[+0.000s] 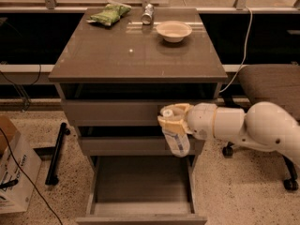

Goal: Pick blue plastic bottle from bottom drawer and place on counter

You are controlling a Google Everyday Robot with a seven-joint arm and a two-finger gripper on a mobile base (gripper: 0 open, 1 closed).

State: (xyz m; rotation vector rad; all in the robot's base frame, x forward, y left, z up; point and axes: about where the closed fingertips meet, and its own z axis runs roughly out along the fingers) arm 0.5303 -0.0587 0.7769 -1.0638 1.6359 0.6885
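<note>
My gripper (171,121) is shut on the blue plastic bottle (177,143), a translucent whitish bottle with a white cap and a pale label. It hangs from the fingers in front of the upper drawers, above the right side of the open bottom drawer (140,179), whose flat inside shows nothing in it. The white arm reaches in from the right. The counter (136,55) is the glossy grey-brown top just above the gripper.
On the counter's far edge lie a green snack bag (110,14), a small silver can (148,13) and a white bowl (174,31). An office chair (269,86) stands right of the cabinet. A cardboard box (14,165) and a black bar (56,153) are on the floor at left.
</note>
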